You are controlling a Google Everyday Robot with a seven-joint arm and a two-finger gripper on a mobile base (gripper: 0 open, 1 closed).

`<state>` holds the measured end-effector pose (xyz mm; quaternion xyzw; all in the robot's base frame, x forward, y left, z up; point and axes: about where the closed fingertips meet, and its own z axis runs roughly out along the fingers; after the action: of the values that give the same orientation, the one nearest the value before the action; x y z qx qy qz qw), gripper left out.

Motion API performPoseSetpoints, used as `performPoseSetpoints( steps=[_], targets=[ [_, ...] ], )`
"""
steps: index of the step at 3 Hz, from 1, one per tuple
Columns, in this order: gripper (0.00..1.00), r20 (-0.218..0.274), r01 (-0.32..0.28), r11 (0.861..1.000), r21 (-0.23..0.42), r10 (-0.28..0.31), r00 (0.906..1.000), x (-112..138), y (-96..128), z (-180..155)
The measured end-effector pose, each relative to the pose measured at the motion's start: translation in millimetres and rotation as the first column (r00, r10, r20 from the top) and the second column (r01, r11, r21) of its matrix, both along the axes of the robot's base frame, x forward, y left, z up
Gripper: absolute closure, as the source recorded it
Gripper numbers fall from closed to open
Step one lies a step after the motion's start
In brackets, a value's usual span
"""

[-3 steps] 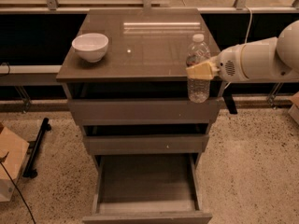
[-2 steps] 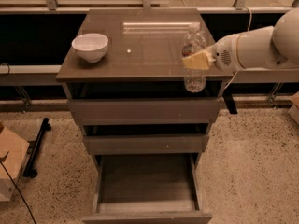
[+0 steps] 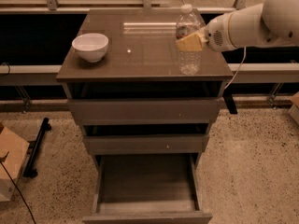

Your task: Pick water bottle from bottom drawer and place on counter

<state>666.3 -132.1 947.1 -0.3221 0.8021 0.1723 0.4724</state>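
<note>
Since a second ago the bottle (image 3: 188, 62) has swung from in front of the counter to above it. It is upright, with the gripper's (image 3: 189, 42) fingers (image 3: 193, 43) pinching its middle. The placing step is in hand: lower it until it stands, then release. The drawer (image 3: 147, 185) is open well below the fingers.

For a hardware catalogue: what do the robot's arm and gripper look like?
The arm is glossy white with rounded segments and a dotted round grille near the wrist. A thin white cable hangs beneath. The gripper, at the water bottle on the counter's right side, has tan fingers.
</note>
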Motion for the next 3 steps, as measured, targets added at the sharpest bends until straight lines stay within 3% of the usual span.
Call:
performPoseSetpoints(
  steps=[2,3],
  targets=[
    [1.00,-0.029,-0.016,0.999,-0.048,0.015,0.9995,45,18,-1],
    [0.82,-0.064,-0.018,0.996,-0.087,0.012,0.9979,67,24,-14]
  ],
)
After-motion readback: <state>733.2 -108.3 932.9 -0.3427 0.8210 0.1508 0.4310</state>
